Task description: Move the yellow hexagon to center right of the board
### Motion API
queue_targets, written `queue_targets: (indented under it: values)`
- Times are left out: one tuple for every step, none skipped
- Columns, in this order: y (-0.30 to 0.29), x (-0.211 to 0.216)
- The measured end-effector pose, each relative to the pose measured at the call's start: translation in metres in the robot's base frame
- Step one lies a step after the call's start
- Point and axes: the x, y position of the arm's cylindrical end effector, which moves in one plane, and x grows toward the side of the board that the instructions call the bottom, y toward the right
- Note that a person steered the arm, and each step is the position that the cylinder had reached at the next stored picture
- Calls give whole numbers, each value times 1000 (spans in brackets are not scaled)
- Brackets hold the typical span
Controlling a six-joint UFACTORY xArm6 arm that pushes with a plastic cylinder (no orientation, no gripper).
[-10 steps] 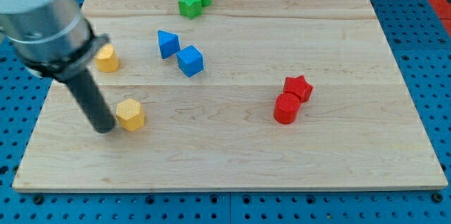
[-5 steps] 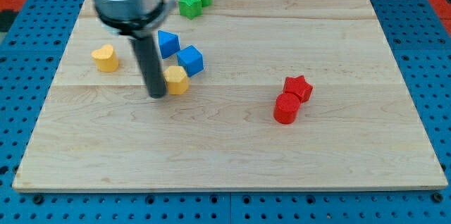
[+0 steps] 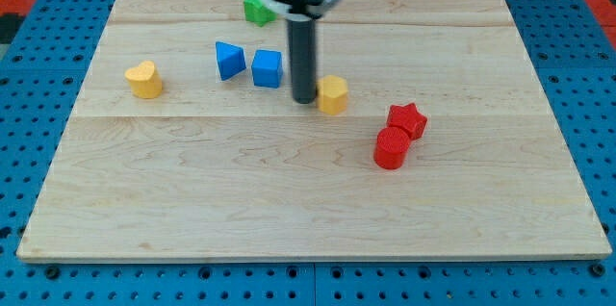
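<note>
Wooden board (image 3: pixel 500 219), my tip (image 3: pixel 304 100) touching yellow hexagon's (image 3: pixel 333 94) left side, no visible long axis

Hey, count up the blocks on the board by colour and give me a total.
Yellow: 2, the hexagon beside my tip and the heart-like block.
Blue: 2, the triangle and the cube.
Red: 2, the star and the cylinder.
Green: 1 showing, partly hidden by the arm.
Total: 7 visible.
</note>
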Motion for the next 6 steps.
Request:
queue_targets:
  values:
    - [63, 0]
    - [126, 0]
    - [104, -7]
    - [-15, 8]
    - [-134, 51]
    - [-288, 6]
